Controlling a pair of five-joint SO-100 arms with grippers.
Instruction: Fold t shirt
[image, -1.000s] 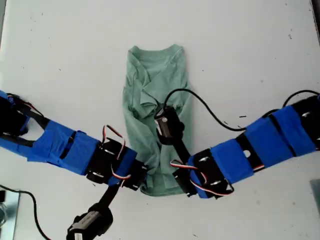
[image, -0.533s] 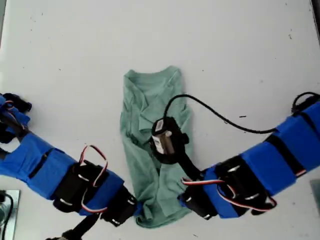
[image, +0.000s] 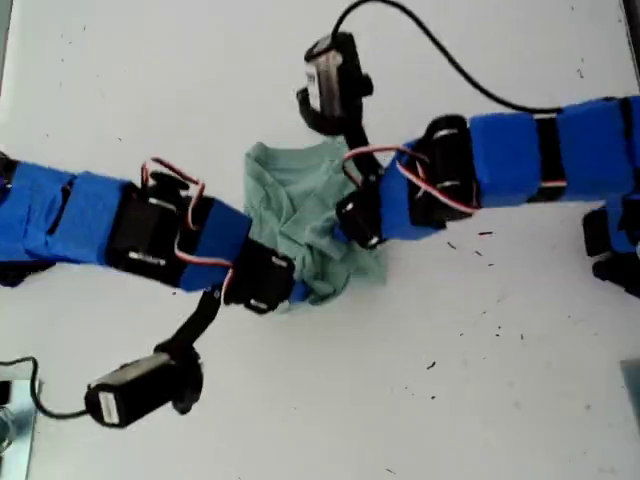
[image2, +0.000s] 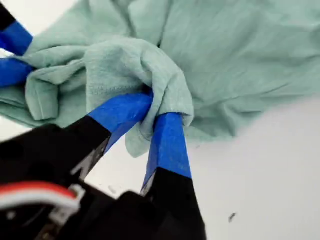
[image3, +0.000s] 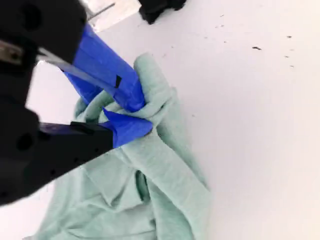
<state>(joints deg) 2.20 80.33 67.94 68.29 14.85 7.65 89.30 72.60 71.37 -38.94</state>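
Since the earlier frames, the t shirt (image: 300, 205) has gone from lying long on the white table (image: 480, 380) to a short bunch — its lower hem has been carried up toward the collar. It sits near the middle of the table in the exterior view, doubled over and rumpled, the collar end flat and the carried hem heaped on top. My first gripper (image2: 152, 117) is clenched on one corner of that hem, cloth wrapped over both taped fingers; my second gripper (image3: 131, 114) pinches the other corner. I judge the lengthwise fold about made but not laid — the hem needs setting down, releasing and smoothing.
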